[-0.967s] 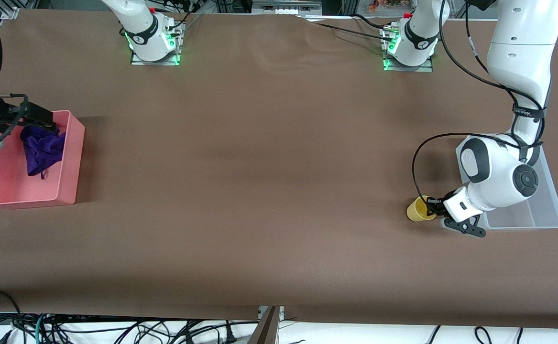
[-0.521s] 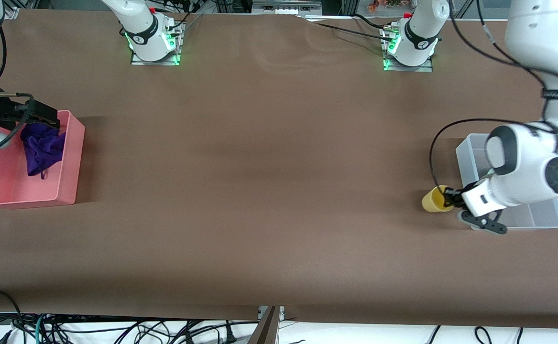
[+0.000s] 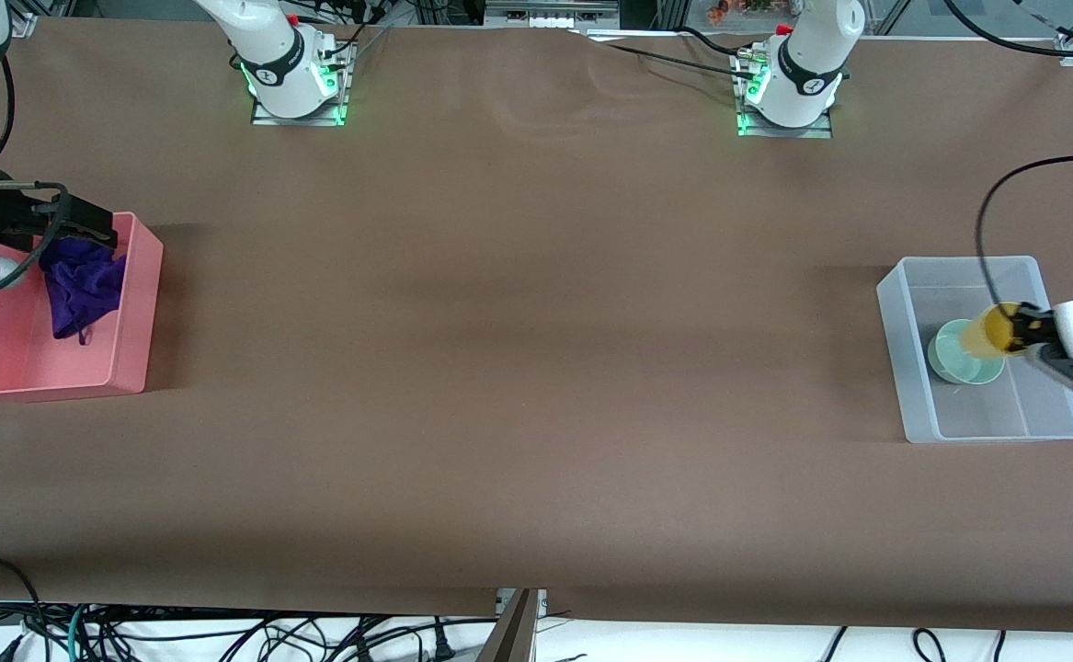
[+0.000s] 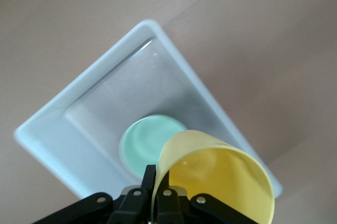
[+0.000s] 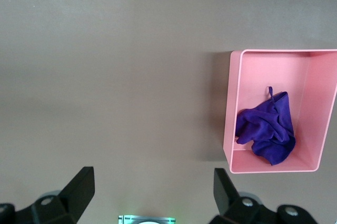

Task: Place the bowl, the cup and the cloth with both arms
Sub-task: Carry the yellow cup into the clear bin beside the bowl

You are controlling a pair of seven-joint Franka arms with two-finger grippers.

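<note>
Front view: at the left arm's end of the table, the left gripper [image 3: 1019, 336] pinches the yellow cup [image 3: 985, 332] by its wall and holds it over the clear bin [image 3: 913, 386], just above the mint-green bowl [image 3: 957, 358] lying inside. At the right arm's end, the purple cloth [image 3: 81, 287] lies in the pink bin [image 3: 131, 322], with the right gripper [image 3: 85, 225] spread wide above it.

We recorded a yellow cup [image 3: 985, 333], a mint-green bowl [image 3: 959, 364] in a clear bin [image 3: 904, 368], a purple cloth [image 3: 84, 287] in a pink bin [image 3: 136, 303], and a plain brown counter [image 3: 518, 368].
</note>
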